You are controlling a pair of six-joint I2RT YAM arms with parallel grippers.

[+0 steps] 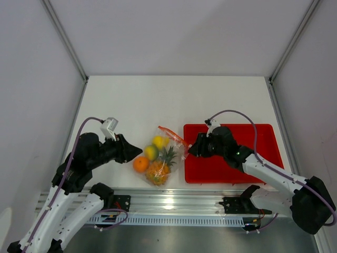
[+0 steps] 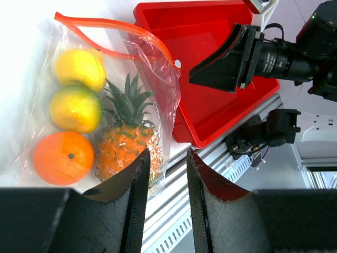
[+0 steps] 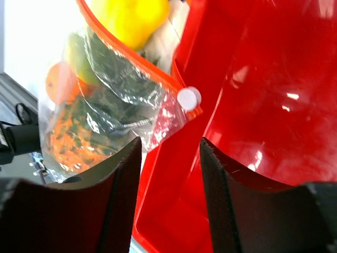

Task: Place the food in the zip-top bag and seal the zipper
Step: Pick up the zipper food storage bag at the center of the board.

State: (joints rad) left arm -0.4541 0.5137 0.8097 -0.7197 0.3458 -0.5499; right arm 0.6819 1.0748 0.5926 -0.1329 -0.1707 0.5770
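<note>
White bench [image 1: 131, 100] between grey walls. The left hand [image 2: 166, 155], fingers apart and empty, hovers high beside the orange. The right hand [image 3: 171, 142], fingers apart, faces a corner of the zip-top bag [image 3: 121, 95] without gripping it. Inside also lie the lemon [image 2: 79, 67], green fruit [image 2: 75, 108] and orange [image 2: 63, 157]. The zipper [image 2: 113, 23] gapes open beside the red tray [image 1: 231, 163].

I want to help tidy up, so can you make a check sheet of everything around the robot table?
Surface: white table, nothing spilled seen.
Job's things: zip-top bag holds lemon, green fruit, pineapple; orange seems inside too; zipper gaping open.
Clutter: red tray beside the bag.
Grippers: left gripper open, holding nothing; right gripper open around the bag's corner.
Cables: purple cable looping over each arm.
Surroundings: white walls, metal rail at near edge.
</note>
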